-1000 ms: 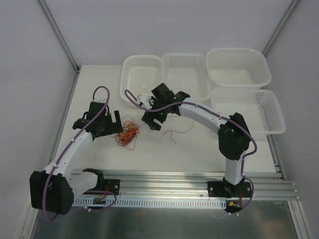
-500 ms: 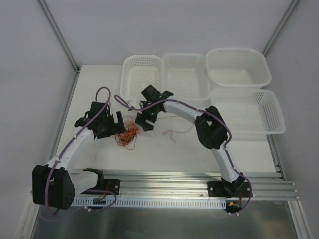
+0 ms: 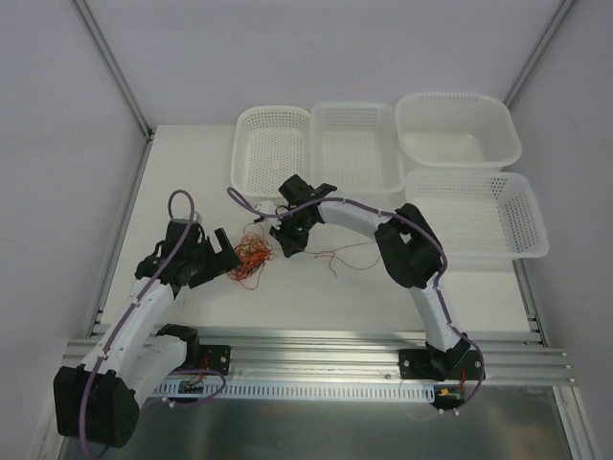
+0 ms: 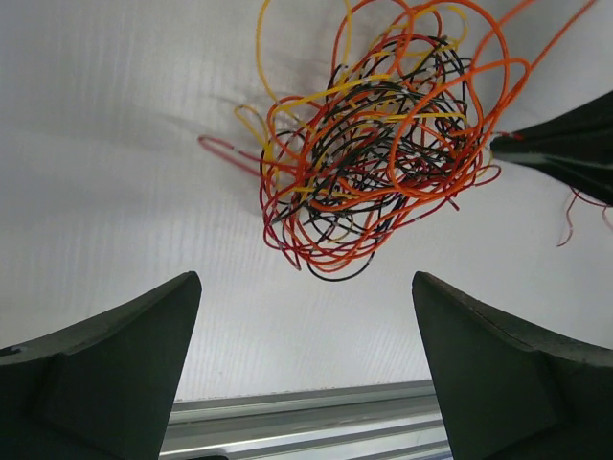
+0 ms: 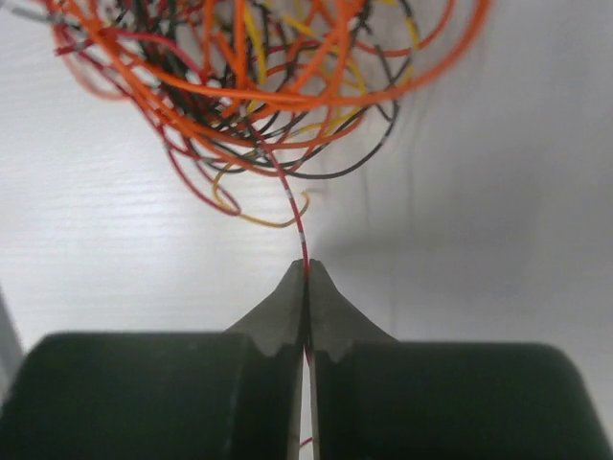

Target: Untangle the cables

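Observation:
The cables [image 3: 251,257] lie as one knotted clump of orange, red, yellow and black wires on the white table, between my two grippers. In the left wrist view the clump [image 4: 374,144] sits ahead of my left gripper [image 4: 305,283], which stands wide open with nothing between its fingers. My left gripper [image 3: 227,254] is just left of the clump. My right gripper [image 3: 286,241] is at the clump's right edge. Its jaws [image 5: 306,268] are shut on a single thin red wire [image 5: 295,206] that runs up into the clump [image 5: 268,86]. A loose dark red strand [image 3: 337,256] trails to the right.
Several white plastic baskets stand at the back: two perforated ones [image 3: 271,144] [image 3: 357,144], a solid tub [image 3: 458,129] and another perforated one [image 3: 476,213] on the right. An aluminium rail [image 3: 316,345] runs along the near edge, also in the left wrist view [image 4: 306,422].
My right gripper came down to the clump's right edge and shut on a red wire. My left arm swung lower and nearer, with its gripper still open beside the clump.

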`<state>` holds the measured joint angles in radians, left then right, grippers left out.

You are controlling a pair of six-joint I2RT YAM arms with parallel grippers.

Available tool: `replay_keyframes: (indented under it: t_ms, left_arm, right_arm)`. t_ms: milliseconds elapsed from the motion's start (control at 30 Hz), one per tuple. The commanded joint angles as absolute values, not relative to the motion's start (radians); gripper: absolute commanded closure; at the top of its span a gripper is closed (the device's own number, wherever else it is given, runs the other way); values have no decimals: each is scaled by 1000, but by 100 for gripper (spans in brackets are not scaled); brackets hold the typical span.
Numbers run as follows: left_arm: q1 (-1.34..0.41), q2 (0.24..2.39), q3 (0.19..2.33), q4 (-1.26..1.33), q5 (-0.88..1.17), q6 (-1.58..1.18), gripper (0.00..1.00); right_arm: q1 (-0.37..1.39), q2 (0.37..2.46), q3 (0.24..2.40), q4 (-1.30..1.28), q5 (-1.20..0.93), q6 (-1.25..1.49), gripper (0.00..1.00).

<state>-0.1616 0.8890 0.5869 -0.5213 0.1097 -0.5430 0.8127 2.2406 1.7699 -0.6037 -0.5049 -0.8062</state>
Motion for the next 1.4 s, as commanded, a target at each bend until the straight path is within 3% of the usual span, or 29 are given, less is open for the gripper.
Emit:
replay_keyframes:
  t_ms: [0, 267, 433, 867, 1033, 1067, 1167, 1267, 1367]
  left_arm:
    - [-152, 832, 548, -515, 153, -643, 6]
    - [-158, 811, 532, -459, 207, -790, 5]
    - [-216, 886, 540, -377, 192, -848, 8]
    - [-330, 1225, 647, -264, 23, -885, 27]
    - [-342, 1316, 657, -255, -32, -893, 55]
    - [-342, 1319, 654, -253, -44, -893, 66]
    - [-342, 1319, 652, -255, -104, -879, 86]
    - [-341, 1316, 661, -255, -159, -853, 100]
    - [-336, 1325, 676, -256, -195, -835, 100]
  right_arm:
    - [811, 2074, 1663, -557, -589, -723, 99]
    - [845, 1847, 1395, -333, -582, -410, 99]
    - [883, 1813, 1310, -244, -511, -282, 99]
    - [925, 1802, 1266, -196, -384, -204, 99]
    - [937, 1767, 1247, -210, -365, -199, 99]
    - [937, 1752, 1241, -216, -359, -198, 99]
    - [937, 1674, 1220, -273, -339, -206, 99]
    - [939, 1557, 1192, -331, -302, -209, 99]
    - [939, 1444, 1201, -426, -270, -219, 99]
